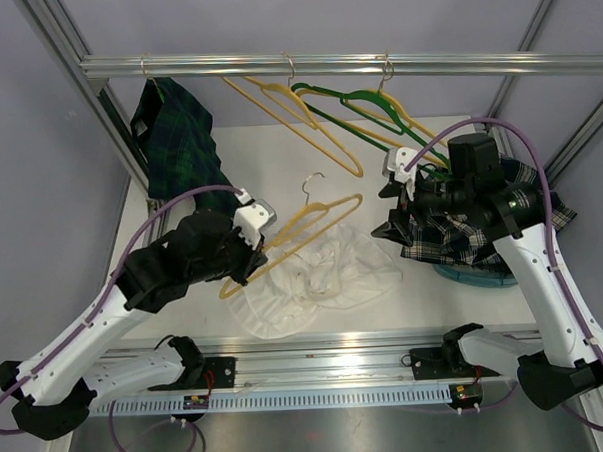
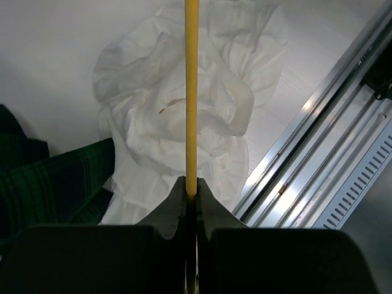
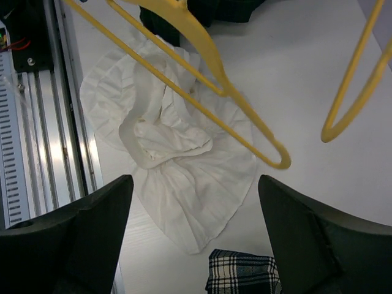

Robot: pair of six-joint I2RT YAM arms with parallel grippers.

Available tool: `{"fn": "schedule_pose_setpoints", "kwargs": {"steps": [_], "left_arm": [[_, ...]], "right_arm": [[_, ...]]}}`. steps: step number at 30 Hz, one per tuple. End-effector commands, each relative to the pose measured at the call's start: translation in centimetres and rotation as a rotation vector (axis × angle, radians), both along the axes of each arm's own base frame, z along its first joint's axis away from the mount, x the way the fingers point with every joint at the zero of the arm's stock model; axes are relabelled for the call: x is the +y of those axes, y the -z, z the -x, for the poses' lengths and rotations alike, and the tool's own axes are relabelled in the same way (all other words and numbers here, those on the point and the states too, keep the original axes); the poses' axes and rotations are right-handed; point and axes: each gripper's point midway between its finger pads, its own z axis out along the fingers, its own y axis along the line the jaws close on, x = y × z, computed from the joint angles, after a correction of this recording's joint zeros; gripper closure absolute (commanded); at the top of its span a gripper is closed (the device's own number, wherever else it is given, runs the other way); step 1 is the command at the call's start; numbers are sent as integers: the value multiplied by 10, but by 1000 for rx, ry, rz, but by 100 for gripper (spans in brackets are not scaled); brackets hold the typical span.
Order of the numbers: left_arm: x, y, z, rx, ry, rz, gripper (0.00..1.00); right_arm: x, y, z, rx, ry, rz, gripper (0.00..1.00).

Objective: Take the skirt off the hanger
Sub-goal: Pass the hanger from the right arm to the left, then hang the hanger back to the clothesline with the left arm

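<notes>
A white skirt [image 1: 319, 275] lies crumpled on the table, off the hanger. The yellow hanger [image 1: 312, 226] slants just above it, and my left gripper [image 1: 251, 260] is shut on its lower bar. In the left wrist view the bar [image 2: 191, 92] runs straight up from the pinched jaws of the left gripper [image 2: 191, 184], over the skirt [image 2: 153, 122]. My right gripper [image 1: 389, 207] hovers at the skirt's right edge. In the right wrist view the right gripper [image 3: 195, 184] stands wide open and empty above the skirt [image 3: 202, 202], with the hanger [image 3: 202, 49] beyond.
A dark green plaid garment [image 1: 178, 141] hangs from the top rail [image 1: 324, 63], beside several bare yellow and green hangers [image 1: 377, 113]. A blue-and-white plaid cloth [image 1: 462, 234] is heaped under the right arm. An aluminium frame [image 1: 318, 365] runs along the near edge.
</notes>
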Motion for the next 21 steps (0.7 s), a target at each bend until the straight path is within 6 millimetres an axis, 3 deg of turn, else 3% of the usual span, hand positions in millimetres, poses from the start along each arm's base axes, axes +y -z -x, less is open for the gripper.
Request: {"fn": "schedule_pose_setpoints", "kwargs": {"steps": [1,5,13,21], "left_arm": [[27,-35,-19,-9,-310,83,100],[37,-49,-23,4,-456,186,100],[76,-65,-40,-4,-799,214,100],[66,-102,-84,-162,-933,365,100]], "right_arm": [[-4,-19,-17,26,159,-64,10],[-6,1,-18,84,199,-71,10],[-10,13,-20,83,231,-64,10],[-12,26,-21,107,247,-47,9]]}}
